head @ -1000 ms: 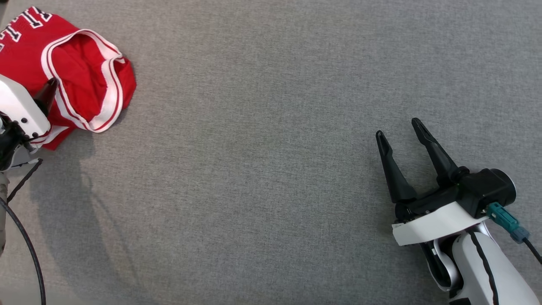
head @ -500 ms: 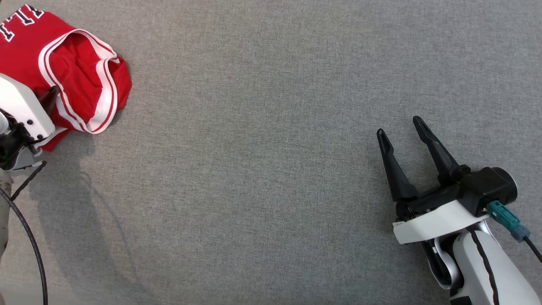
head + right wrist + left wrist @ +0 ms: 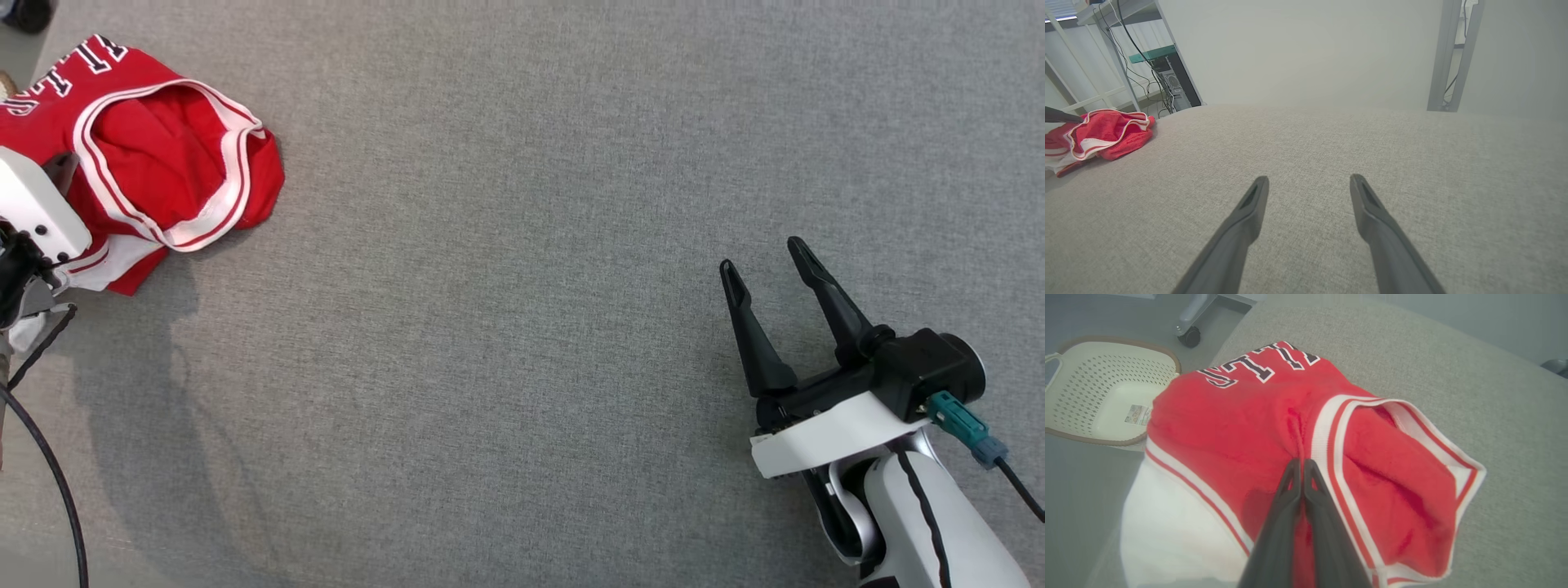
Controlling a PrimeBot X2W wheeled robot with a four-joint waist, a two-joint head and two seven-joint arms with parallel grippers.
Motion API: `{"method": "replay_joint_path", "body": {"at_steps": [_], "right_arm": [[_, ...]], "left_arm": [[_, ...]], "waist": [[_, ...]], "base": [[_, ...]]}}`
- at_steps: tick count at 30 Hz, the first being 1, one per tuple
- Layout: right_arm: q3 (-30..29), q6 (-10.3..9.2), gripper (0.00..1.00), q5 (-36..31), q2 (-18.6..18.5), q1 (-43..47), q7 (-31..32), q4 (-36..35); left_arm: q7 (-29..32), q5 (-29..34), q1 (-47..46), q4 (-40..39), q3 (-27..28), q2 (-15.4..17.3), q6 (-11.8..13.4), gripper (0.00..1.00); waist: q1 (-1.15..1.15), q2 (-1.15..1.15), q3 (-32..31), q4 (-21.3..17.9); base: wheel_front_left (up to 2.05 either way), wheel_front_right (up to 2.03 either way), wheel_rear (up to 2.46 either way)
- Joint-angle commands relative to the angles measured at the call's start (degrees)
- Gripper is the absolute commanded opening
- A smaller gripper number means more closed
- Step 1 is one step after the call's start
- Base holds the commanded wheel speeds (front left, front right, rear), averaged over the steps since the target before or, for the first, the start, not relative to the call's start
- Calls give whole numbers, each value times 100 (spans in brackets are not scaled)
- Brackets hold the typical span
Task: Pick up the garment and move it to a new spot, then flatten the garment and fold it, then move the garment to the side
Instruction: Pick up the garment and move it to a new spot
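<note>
The garment [image 3: 163,163] is a crumpled red jersey with white and red striped trim and dark lettering. It lies at the far left edge of the grey table [image 3: 522,245]. My left gripper [image 3: 1302,463] is shut on a fold of its red fabric beside the striped trim [image 3: 1327,428]. In the head view the white wrist housing hides most of the left gripper [image 3: 61,167]. My right gripper [image 3: 762,257] stands open above bare table at the lower right, far from the garment [image 3: 1106,130], with nothing between its fingers [image 3: 1257,200].
A cream perforated basket [image 3: 1106,388] sits on the floor past the table's left edge, near a caster wheel [image 3: 1190,337]. Shelving with cables [image 3: 1147,69] and a metal post [image 3: 1447,57] stand beyond the far edge. A black cable [image 3: 49,465] hangs by my left arm.
My left gripper has gone from open to shut, pinching the garment's fabric. The head view has shifted a little, so the garment shows slightly further right. The right gripper stays open.
</note>
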Motion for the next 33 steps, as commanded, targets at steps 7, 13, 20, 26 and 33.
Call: {"method": "replay_joint_path", "body": {"at_steps": [7, 13, 20, 26, 33], "right_arm": [[-2, 2, 100, 79, 33, 118, -22, 81], [-36, 2, 100, 126, 71, 203, -22, 128], [-89, 2, 100, 155, 168, 375, -22, 161], [-153, 2, 100, 182, 255, 569, -22, 165], [-192, 2, 100, 186, 327, 708, -22, 142]], "left_arm": [[-627, -134, -7, -27, -81, 94, -6, 0], [-1227, -259, 21, -74, -98, 133, -7, 0], [-2154, -390, 29, -359, -98, 211, -7, 0], [-2911, -641, 26, -817, 21, 164, -7, 0], [-3256, -774, 142, -1447, 90, 58, -7, 0]], "waist": [[0, 0, -401, 82], [0, 0, -755, 148], [0, 0, -1248, 180], [0, 0, -1611, 176], [0, 0, -1889, 115]], "base": [[0, 0, 0], [0, 0, 0], [0, 0, 0], [0, 0, 0], [0, 0, 0]]}}
